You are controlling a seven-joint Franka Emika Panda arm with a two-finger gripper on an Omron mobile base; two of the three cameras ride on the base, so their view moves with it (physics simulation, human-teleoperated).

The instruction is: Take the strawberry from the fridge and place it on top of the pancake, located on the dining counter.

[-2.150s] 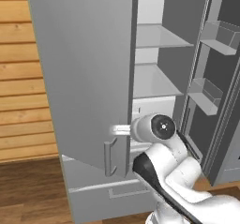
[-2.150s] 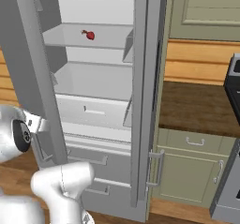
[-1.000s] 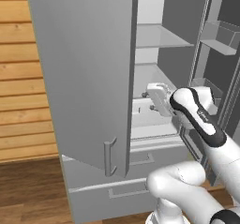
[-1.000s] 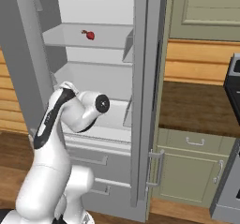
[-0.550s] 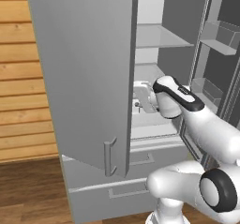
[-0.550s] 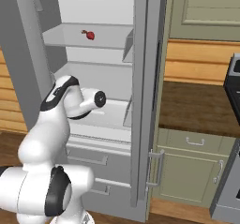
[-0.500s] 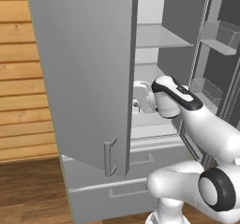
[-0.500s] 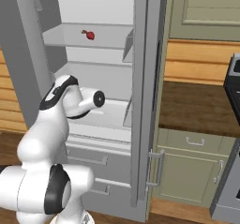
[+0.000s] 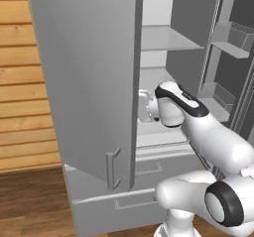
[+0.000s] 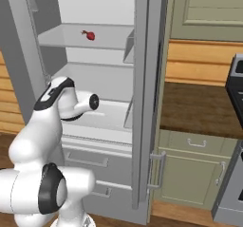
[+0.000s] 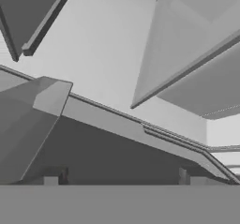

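The fridge stands with both doors open, its white shelves showing. The strawberry, a tiny red berry, lies on the upper shelf. My arm reaches in front of the compartments, to the inner side of the left door. In the left base view my hand goes partly behind the left door's edge. In the hand view the gripper is open, its two dark fingertips wide apart with nothing between them, looking at shelf undersides and fridge walls. The pancake and the dining counter are out of view.
The open left door and right door hem the arm in on both sides. Door bins hang on the right door. Two drawers sit below. Green cabinets under a dark worktop and a stove lie to the right.
The arm has swung up from low beside the left door's handle to the inner side of that door, then the hand shifted a little left toward the door. The strawberry has not moved.
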